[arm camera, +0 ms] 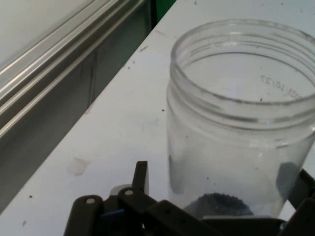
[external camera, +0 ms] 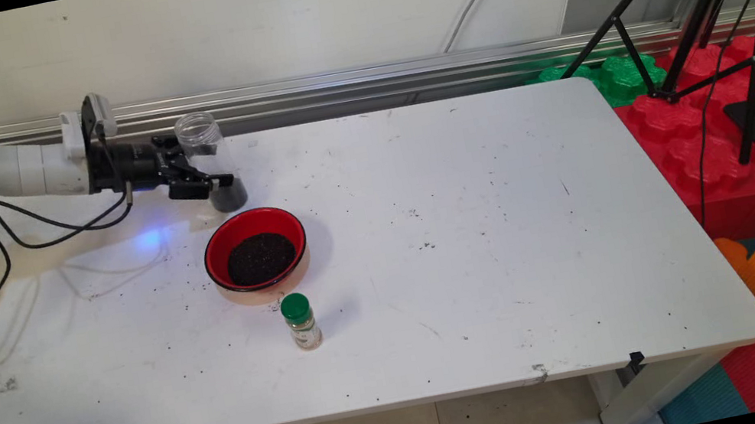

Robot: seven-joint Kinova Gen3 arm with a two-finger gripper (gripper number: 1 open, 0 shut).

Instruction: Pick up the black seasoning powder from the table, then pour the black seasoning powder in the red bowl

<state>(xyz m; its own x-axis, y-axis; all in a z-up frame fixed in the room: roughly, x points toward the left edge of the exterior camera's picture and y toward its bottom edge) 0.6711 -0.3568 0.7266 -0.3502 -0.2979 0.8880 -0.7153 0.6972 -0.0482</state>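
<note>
clear open-topped jar [external camera: 209, 158] with dark grains at its bottom flanked by spread end effector [external camera: 206, 185] upper left of tabletop [external camera: 476, 241], red bowl [external camera: 255, 251] of dark grains just below it, green-capped spice bottle [external camera: 301, 322] lower centre

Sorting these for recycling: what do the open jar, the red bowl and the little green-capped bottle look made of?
Open jar: clear, slightly cloudy plastic by its look, threaded neck, dark grains at the bottom. Red bowl: glossy, red with a dark rim, plastic or glazed ceramic; it holds dark grains. Bottle: clear glass or plastic; its green cap looks plastic.
</note>
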